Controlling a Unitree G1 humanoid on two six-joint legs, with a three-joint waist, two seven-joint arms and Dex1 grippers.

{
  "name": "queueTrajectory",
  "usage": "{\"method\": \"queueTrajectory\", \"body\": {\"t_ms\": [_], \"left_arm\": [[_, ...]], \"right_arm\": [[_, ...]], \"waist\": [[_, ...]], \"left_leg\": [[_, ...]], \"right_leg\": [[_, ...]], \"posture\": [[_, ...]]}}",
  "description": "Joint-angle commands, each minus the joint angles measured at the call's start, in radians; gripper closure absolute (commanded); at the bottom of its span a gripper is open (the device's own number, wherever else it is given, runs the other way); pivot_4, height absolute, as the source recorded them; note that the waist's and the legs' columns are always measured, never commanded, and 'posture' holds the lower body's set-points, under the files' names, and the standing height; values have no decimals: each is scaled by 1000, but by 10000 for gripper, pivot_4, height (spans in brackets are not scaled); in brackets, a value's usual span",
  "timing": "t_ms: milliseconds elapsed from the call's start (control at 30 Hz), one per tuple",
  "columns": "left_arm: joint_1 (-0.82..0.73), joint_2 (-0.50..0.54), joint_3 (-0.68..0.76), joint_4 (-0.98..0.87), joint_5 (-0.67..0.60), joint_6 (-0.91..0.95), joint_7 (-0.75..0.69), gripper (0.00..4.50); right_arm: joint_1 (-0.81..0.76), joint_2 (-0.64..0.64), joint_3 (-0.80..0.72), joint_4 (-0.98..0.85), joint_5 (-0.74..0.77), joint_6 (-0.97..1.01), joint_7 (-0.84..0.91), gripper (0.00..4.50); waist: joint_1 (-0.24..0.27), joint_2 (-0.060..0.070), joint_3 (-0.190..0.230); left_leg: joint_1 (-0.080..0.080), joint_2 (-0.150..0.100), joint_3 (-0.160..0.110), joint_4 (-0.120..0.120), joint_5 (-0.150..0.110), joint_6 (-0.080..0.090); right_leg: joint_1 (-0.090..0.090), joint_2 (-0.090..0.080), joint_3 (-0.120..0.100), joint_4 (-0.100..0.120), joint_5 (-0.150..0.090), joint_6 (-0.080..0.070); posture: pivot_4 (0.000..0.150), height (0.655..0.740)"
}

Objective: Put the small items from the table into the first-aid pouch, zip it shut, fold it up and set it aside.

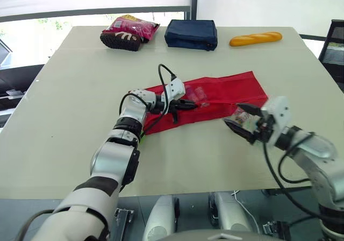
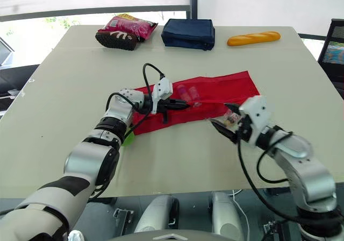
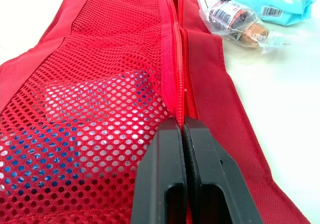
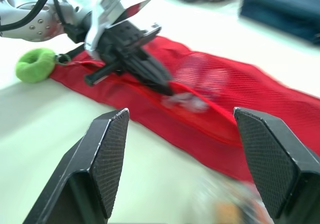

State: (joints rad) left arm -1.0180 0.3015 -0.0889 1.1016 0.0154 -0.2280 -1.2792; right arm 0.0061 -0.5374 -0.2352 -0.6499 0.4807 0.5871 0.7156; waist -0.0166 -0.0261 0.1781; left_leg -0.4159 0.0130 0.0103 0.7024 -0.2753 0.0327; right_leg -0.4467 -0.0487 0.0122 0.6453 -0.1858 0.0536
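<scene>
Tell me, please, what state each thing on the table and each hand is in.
Red first-aid pouch: unfolded, flat, partly filled.
Left hand: shut on the pouch's zip line.
Right hand: open.
Wrapped roll: lying outside the pouch.
Blue packet: lying outside the pouch.

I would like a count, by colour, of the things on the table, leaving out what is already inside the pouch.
Red: 2, pouch and snack bag
Navy: 1, bag
Yellow: 1, bread loaf
Green: 1, ring
Light blue: 1, packet
Clear wrap: 1, small item
Dark brown: 1, shoe-like item
Total: 8
</scene>
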Motion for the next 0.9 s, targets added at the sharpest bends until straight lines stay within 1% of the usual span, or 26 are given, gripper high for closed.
{"method": "queueTrajectory", "body": {"t_ms": [33,100,167,300,400,533,633,733,800,900], "left_arm": [[-10,12,8,-3,-8,-15,4,45000],[-10,15,8,1,-7,-19,4,45000],[-9,16,9,3,-7,-21,4,45000],[-8,19,8,7,-6,-25,4,45000],[-7,20,8,9,-6,-28,3,45000],[-14,17,6,11,-5,-29,3,45000],[-19,10,4,11,-4,-34,5,45000],[-22,2,3,8,-4,-40,6,45000],[-22,-1,4,4,-6,-41,4,45000],[-17,-3,1,-9,-8,-50,-6,45000]], "right_arm": [[140,-48,-222,-26,83,-99,111,9567],[233,-65,-332,-18,129,-128,167,4473],[296,-70,-425,-14,176,-138,204,1527],[461,-95,-656,16,275,-160,311,1527],[552,-114,-762,35,322,-166,371,1527],[605,-140,-866,64,375,-161,395,1527],[619,-151,-873,74,379,-170,402,1527],[606,-163,-830,48,383,-159,373,1527],[590,-174,-780,22,372,-147,342,1527],[528,-203,-648,1,290,-156,271,1527]], "waist": [[5,0,0],[3,0,0],[6,0,0],[6,0,0],[6,0,0],[6,0,0],[7,0,0],[8,0,0],[8,0,0],[7,0,0]], "left_leg": [[0,0,0,0,0,0],[1,0,1,0,0,0],[1,0,2,0,0,0],[1,0,3,0,0,0],[1,1,2,0,0,0],[2,1,3,0,0,0],[1,1,3,0,0,0],[1,1,3,0,0,0],[1,1,3,0,0,0],[1,1,3,0,0,0]], "right_leg": [[0,0,0,0,0,0],[1,0,1,0,0,0],[0,0,2,0,0,0],[1,0,2,0,0,0],[1,0,2,-1,0,0],[1,0,2,-1,0,0],[1,0,2,-2,0,0],[1,0,2,-2,0,0],[1,0,2,-2,0,0],[1,0,2,-2,0,0]], "posture": [[1500,7134],[1500,7134],[1500,7134],[1500,7134],[1500,7134],[1500,7134],[1500,7134],[1500,7134],[1500,7134],[1500,7134]]}}
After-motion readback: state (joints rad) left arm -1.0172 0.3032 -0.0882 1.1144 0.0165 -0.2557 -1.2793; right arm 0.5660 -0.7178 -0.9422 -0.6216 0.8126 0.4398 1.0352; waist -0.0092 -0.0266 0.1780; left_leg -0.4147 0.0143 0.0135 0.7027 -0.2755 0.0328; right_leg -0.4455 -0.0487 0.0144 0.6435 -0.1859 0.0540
